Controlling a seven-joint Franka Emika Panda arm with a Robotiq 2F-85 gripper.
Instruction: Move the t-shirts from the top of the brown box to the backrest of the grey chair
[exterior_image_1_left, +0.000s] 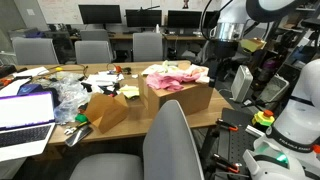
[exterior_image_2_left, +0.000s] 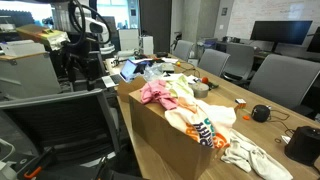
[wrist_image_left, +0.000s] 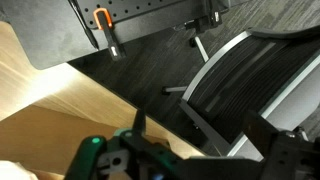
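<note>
T-shirts (exterior_image_1_left: 172, 76) are noted heaped on brown box (exterior_image_1_left: 188, 98), below and beside raised gripper (exterior_image_1_left: 224, 60); fingers are fully open.

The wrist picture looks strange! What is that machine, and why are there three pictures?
It is a robot arm with a hand for grabbing. Two cameras stand in the room and watch from different places. The third rides on the wrist, so it looks down past the hand at a chair and the floor. On the table sits a brown box piled with t-shirts, plus a laptop. The hand looks open and holds nothing.
</note>
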